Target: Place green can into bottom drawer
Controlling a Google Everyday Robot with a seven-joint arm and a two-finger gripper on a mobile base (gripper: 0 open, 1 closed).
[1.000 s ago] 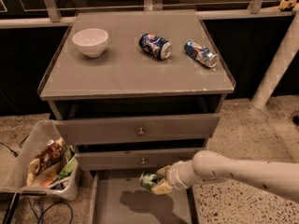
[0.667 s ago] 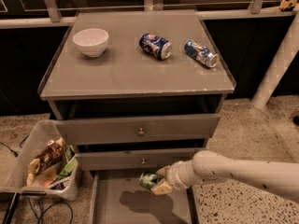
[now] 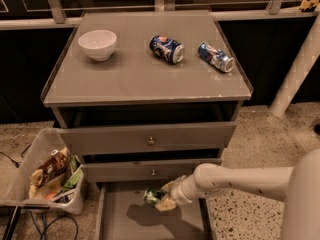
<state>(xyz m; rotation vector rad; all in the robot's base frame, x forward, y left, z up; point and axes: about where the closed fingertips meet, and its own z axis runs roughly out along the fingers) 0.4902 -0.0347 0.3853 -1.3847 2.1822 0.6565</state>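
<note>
We hold the green can (image 3: 151, 196) over the open bottom drawer (image 3: 150, 227).
Low in the centre of the frame, our gripper (image 3: 165, 200) is clamped on the green can, which hangs just above the drawer's grey floor with its shadow beneath. The arm (image 3: 235, 180) reaches in from the lower right. On the desk (image 3: 135, 79) higher up, a white bowl (image 3: 97, 44) sits at the left and two blue cans (image 3: 167, 49) lie on their sides to its right. A bin of wrappers (image 3: 42, 176) stands at lower left.

Dim, pincer (image 3: 160, 199) above shadowed bottom drawer (image 3: 186, 227)
</note>
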